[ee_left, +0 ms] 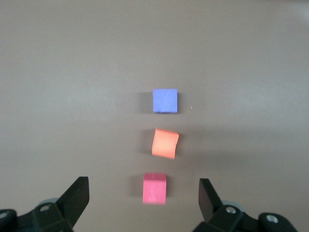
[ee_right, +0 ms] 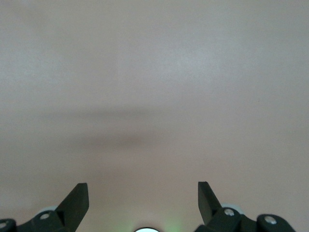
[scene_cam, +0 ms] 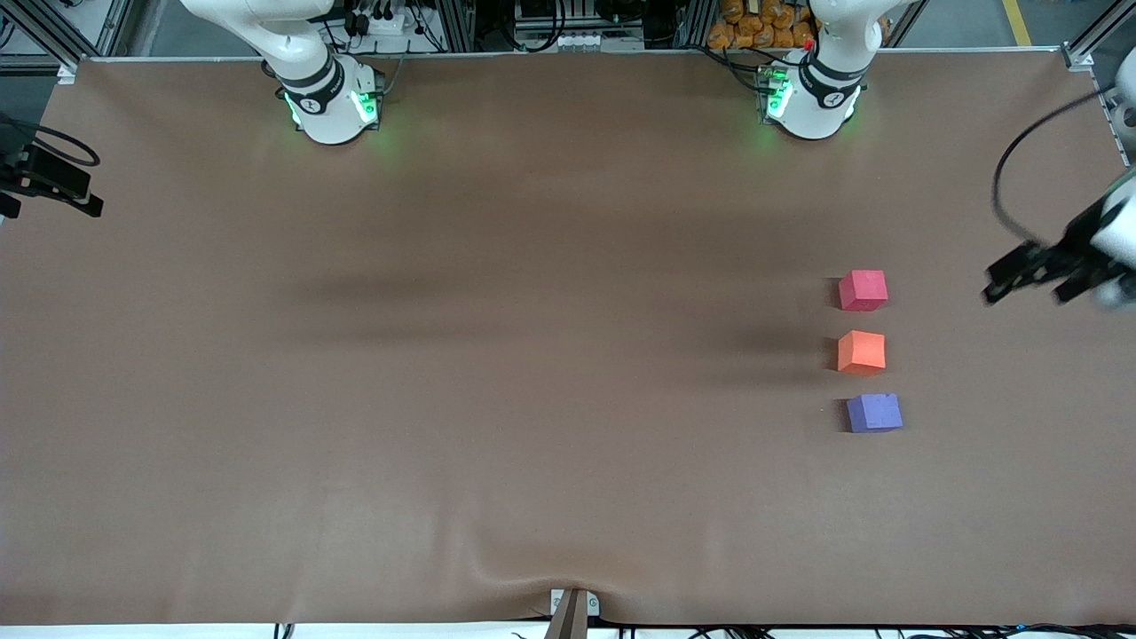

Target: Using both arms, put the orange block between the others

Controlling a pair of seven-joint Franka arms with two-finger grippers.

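Note:
Three foam cubes lie in a short row toward the left arm's end of the table. The orange block point(scene_cam: 861, 352) point(ee_left: 165, 143) sits in the middle, slightly turned. The red-pink cube point(scene_cam: 863, 290) point(ee_left: 154, 188) is farther from the front camera and the purple-blue cube point(scene_cam: 874, 413) point(ee_left: 165, 100) is nearer. My left gripper point(scene_cam: 1022, 286) point(ee_left: 143, 182) hangs open and empty high over that end of the table, well above the cubes. Open and empty too, my right gripper point(scene_cam: 49, 200) point(ee_right: 142, 186) is raised over the right arm's end.
A brown cloth point(scene_cam: 532, 355) covers the table, with a small wrinkle at its front-camera edge point(scene_cam: 532, 577). Both green-lit bases point(scene_cam: 333, 106) point(scene_cam: 808, 102) stand along the edge farthest from the front camera. A black cable point(scene_cam: 1021, 169) loops from the left arm.

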